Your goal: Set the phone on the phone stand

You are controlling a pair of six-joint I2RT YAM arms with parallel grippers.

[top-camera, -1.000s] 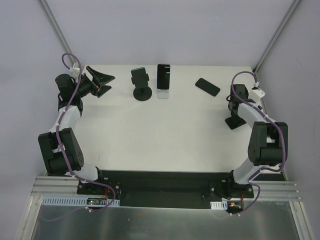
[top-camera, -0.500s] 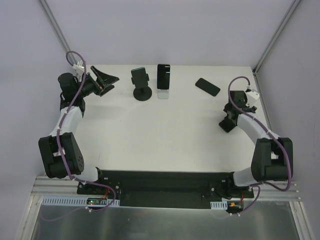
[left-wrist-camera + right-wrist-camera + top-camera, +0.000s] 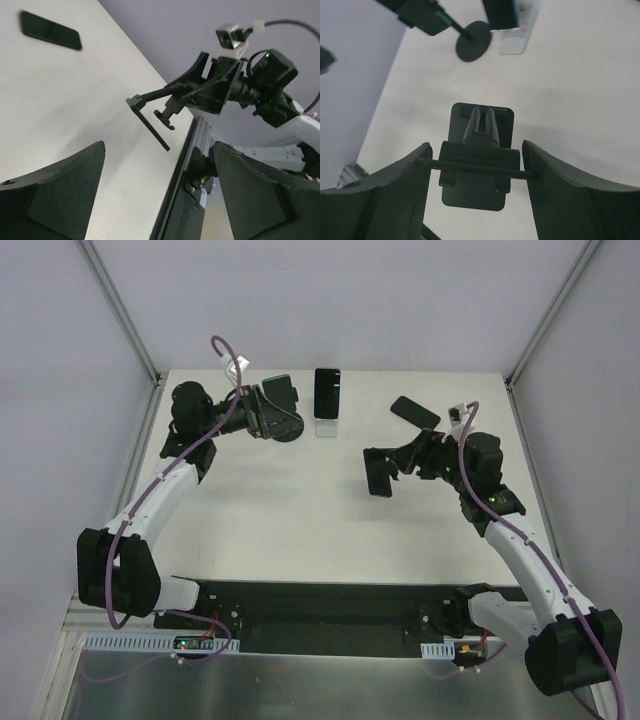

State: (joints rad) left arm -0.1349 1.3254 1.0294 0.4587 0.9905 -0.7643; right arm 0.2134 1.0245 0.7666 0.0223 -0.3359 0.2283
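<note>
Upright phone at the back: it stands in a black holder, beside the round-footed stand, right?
Not quite. The upright phone stands in a white holder, not a black one. It is indeed beside the round-footed stand. The top view shows this.

You have no readable text, brand, number or sign in any view. The standing phone (image 3: 327,392) shows you a dark, blank screen, and so does the flat phone (image 3: 415,413). The white tag (image 3: 236,367) on the left arm's cable is too small to read.
</note>
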